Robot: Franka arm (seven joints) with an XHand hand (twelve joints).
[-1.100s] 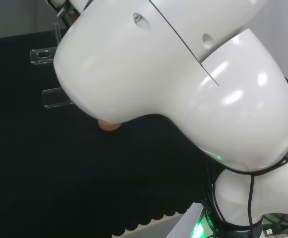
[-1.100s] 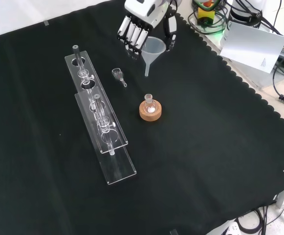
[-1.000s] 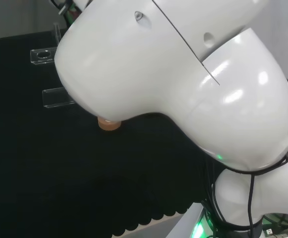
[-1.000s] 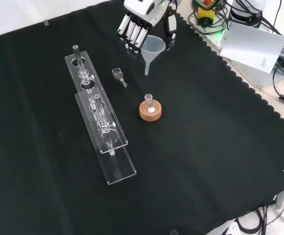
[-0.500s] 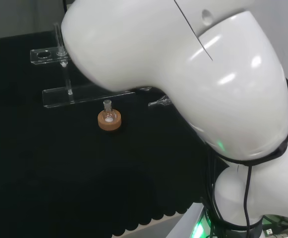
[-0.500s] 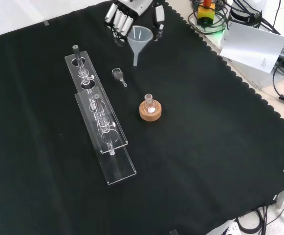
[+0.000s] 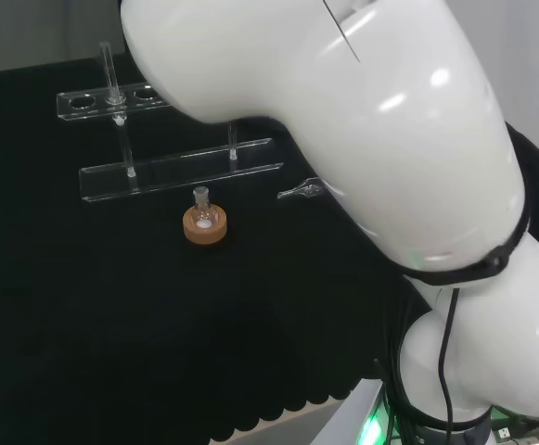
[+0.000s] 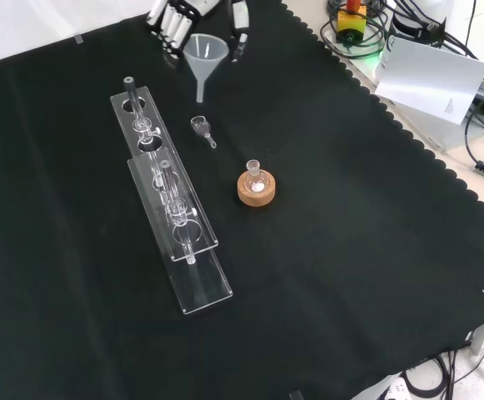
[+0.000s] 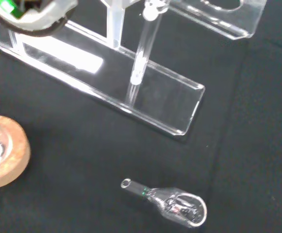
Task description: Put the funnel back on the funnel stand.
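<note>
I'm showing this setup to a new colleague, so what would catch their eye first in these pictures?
In the head view, the arm's big white links take up the right side. In the front view, the hand at the top edge holds a clear funnel above the black cloth, its fingers curled round the cone. Below it a long clear stand runs down the left, with a cork ring under a small flask to its right.

1. At the top of the front view, left of centre, we see the black and white robot hand [image 8: 175, 18] reaching in from the frame's upper edge.
2. Its fingers [image 8: 168, 25] point downward, with the thumb [image 8: 240, 17] set apart to their right, curled about a clear funnel between them.
3. In the head view, the white arm links [image 7: 362, 139] fill the upper right and centre of the frame.
</note>
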